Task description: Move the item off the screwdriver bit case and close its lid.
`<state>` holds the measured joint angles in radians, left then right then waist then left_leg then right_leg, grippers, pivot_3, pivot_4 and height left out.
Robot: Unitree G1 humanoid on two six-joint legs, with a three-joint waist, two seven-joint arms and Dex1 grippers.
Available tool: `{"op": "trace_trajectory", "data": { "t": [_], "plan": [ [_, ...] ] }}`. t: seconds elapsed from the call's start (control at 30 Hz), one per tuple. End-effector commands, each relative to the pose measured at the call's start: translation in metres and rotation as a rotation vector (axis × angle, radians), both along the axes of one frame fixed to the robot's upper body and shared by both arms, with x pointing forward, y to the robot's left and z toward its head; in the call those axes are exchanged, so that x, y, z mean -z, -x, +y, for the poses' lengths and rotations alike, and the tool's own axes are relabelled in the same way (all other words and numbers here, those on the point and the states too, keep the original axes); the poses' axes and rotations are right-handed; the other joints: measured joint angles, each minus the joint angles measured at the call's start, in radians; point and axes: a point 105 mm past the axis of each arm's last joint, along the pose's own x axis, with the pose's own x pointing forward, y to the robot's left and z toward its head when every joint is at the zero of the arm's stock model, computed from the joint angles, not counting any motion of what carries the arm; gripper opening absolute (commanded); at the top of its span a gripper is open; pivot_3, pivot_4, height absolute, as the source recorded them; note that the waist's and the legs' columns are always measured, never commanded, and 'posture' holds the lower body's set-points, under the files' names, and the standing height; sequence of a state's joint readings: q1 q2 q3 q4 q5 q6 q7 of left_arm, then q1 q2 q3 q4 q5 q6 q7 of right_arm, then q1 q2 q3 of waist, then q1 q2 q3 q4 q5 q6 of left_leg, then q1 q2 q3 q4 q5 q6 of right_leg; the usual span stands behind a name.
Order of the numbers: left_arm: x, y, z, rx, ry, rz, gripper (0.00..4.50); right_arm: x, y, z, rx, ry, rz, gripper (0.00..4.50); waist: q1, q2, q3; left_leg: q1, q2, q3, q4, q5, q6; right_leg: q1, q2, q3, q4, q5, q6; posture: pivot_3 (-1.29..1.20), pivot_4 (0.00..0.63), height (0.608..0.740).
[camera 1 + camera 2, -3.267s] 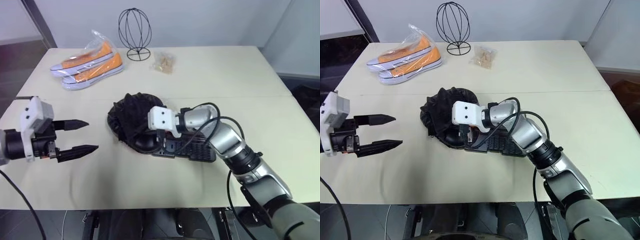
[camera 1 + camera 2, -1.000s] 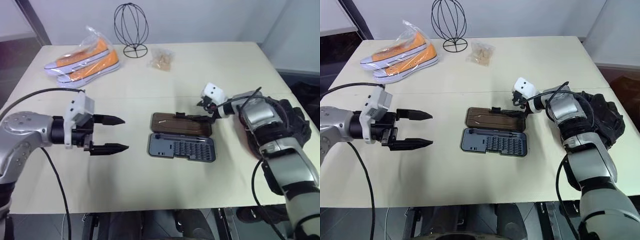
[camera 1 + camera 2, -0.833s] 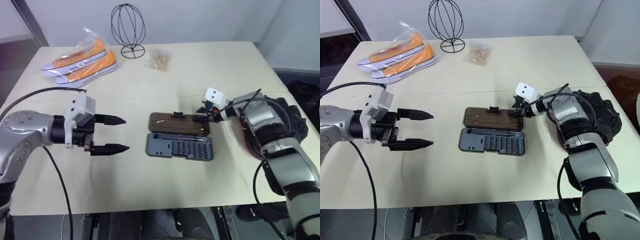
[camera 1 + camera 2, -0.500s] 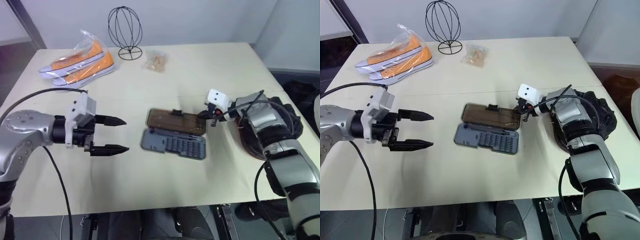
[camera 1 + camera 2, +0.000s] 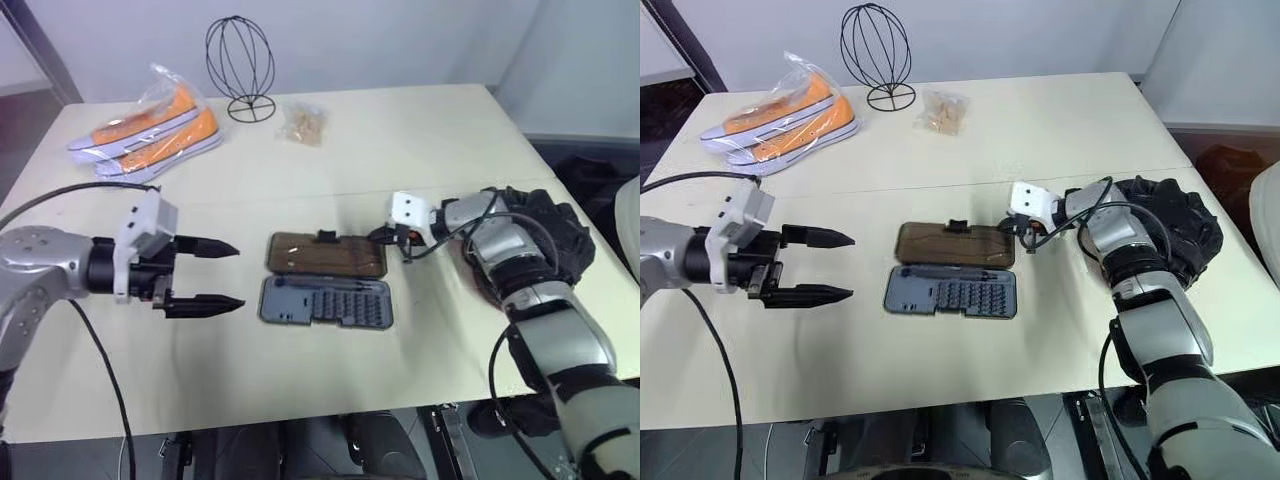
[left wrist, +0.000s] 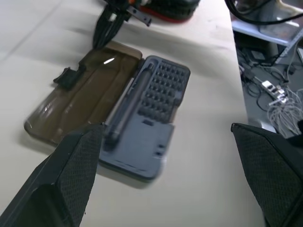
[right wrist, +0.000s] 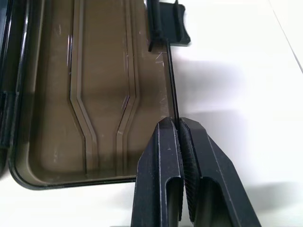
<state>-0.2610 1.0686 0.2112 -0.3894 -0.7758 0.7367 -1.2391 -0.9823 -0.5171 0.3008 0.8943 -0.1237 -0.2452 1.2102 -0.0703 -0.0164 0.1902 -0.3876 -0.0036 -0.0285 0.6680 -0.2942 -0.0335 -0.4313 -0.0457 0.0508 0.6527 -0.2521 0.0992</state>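
A pair of orange sneakers (image 5: 145,127) in a clear bag, a black wire head-shaped stand (image 5: 238,66) and a small bag of pale pieces (image 5: 300,124) are seen at the far side of the table (image 5: 330,370), well apart from the work. The screwdriver bit case (image 5: 327,301) is laid open near the table's middle, its long axis running across the table from left to right, with the smoky-brown lid (image 5: 327,255) folded flat on the far side and its black latch tab (image 5: 325,237) pointing away from the robot. The black padded item (image 5: 1175,230) is set off the case at the table's right edge, behind the right arm. The right end effector (image 7: 179,130) is pressed together at the lid's right far edge. The left end effector (image 5: 205,275) is held spread apart, left of the case, pointing toward it.
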Motion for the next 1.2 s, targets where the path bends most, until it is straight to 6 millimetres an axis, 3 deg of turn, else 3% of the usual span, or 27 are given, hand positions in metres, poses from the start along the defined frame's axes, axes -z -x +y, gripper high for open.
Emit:
{"op": "trace_trajectory", "data": {
  "t": [0.03,0.33,0.47,0.63,0.8,0.9,1.0,1.2],
  "plan": [
    [-0.007,0.008,-0.006,0.038,-0.009,-0.03,4.5,-0.008,0.0,0.013,-0.081,0.036,-0.058,0.04,0.002,0.0,0.0,0.0,0.0,0.0,0.0,0.0,0.0,0.0,-0.001,0.0,0.0,0.0,0.0,0.0,0.15,0.74],
    [0.0,0.011,-0.012,0.059,-0.016,-0.023,4.5,-0.002,-0.003,0.013,-0.061,0.045,-0.031,0.04,0.0,0.0,0.0,0.0,-0.001,0.0,0.0,0.0,0.0,0.001,-0.001,0.0,0.0,0.0,0.0,0.0,0.15,0.74],
    [0.002,0.01,-0.014,0.068,-0.013,-0.017,4.5,-0.004,-0.001,0.012,-0.057,0.025,-0.01,1.4,0.001,0.0,0.0,0.0,-0.001,0.0,0.0,0.0,0.0,0.001,-0.001,0.0,0.0,0.0,0.0,0.0,0.15,0.74],
    [0.003,0.007,-0.015,0.062,0.005,-0.012,4.5,-0.013,0.001,0.011,-0.06,0.004,-0.029,3.99,0.003,0.0,0.0,0.0,-0.001,-0.001,0.0,0.0,0.0,0.001,-0.001,0.0,0.0,0.0,0.0,0.0,0.15,0.74],
    [0.009,0.007,-0.02,0.043,0.062,0.028,4.5,-0.03,0.005,0.014,-0.065,-0.054,-0.021,3.99,0.002,0.0,0.0,0.0,-0.001,-0.001,0.0,0.0,0.0,0.001,-0.001,0.0,0.0,0.0,0.0,0.0,0.15,0.74],
    [0.027,0.011,-0.02,0.036,0.048,0.064,4.5,-0.038,0.01,0.019,-0.069,-0.098,0.005,3.99,0.0,0.0,0.0,0.0,-0.001,0.0,0.0,0.0,0.0,0.001,-0.001,0.0,0.0,0.0,0.0,0.0,0.15,0.74],
    [0.057,0.007,-0.021,0.007,0.03,0.095,3.63,-0.033,0.009,0.025,-0.052,-0.103,0.01,4.06,0.002,0.0,0.0,0.0,-0.001,-0.001,0.0,0.0,0.0,0.001,-0.001,0.0,0.0,0.0,0.0,0.0,0.15,0.74],
    [0.078,-0.006,-0.033,0.016,0.03,0.071,0.56,-0.027,0.001,0.027,-0.005,-0.103,0.027,4.06,0.014,0.0,0.0,0.0,-0.001,-0.001,0.0,0.0,0.0,0.001,-0.002,0.0,0.0,0.0,-0.001,0.0,0.15,0.74]
  ]
}}
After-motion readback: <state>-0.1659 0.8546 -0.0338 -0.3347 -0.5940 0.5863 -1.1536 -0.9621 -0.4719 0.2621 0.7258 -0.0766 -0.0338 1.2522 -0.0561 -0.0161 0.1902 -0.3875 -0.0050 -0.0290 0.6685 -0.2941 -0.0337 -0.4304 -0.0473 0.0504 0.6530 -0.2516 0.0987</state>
